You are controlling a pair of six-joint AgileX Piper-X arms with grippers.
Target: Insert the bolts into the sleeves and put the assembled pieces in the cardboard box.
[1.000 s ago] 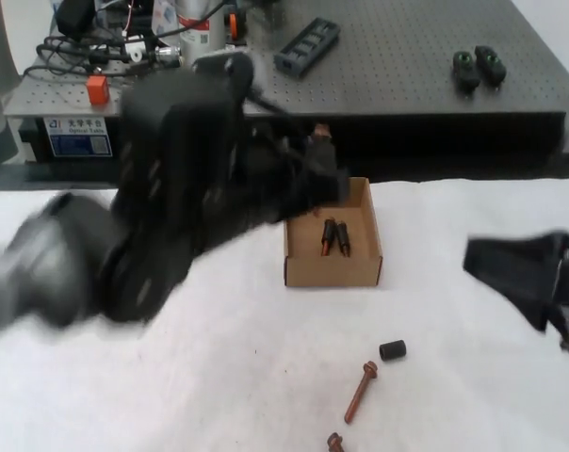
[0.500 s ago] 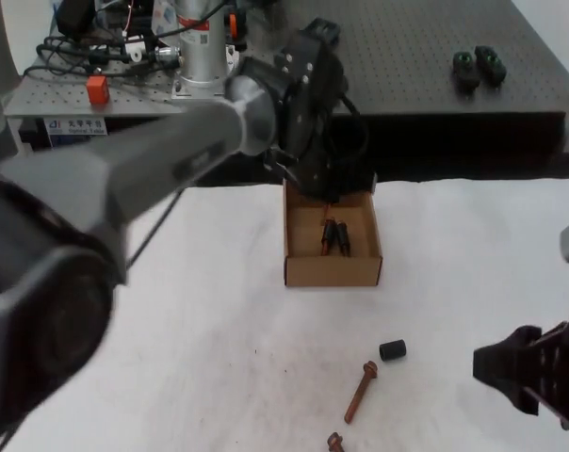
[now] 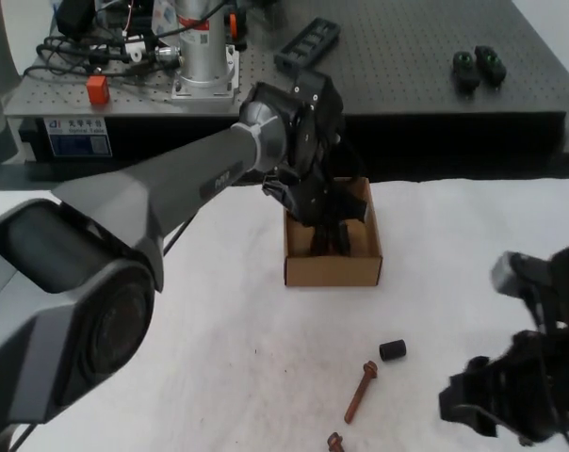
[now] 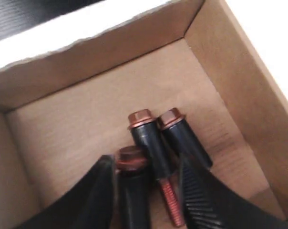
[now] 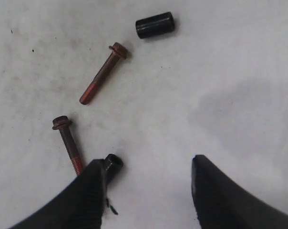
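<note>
A: Left tool [image 4: 146,164] down inside open brown cardboard box [image 4: 239,95]. Fingers apart. Copper bolt seated in black cylindrical sleeve [image 4: 132,191] lying between them, close against one finger, not visibly pinched.

B: Anything else in there?

A: Two more bolt-in-sleeve pieces [image 4: 151,143] just beyond the fingertips, side by side and touching, heads pointing away from the tool. Three assembled pieces boxed, by this count.

B: And the other arm?

A: Right tool [image 5: 148,162] above the white-covered counter [image 5: 239,95], fingers spread wide, gripping nothing. Short black sleeve [image 5: 112,164] right at one fingertip, contact impossible to tell. Copper-coloured bolt [image 5: 67,140] just beside that sleeve. Farther ahead of the tool, second loose bolt [image 5: 102,75], and beyond it second loose sleeve [image 5: 155,25].

B: Left to do?

A: Past halfway, as a judgement. Two bolts and two sleeves unjoined, each pair to be mated and carried to the box. Probably best to lift the left tool clear of the box first.
</note>
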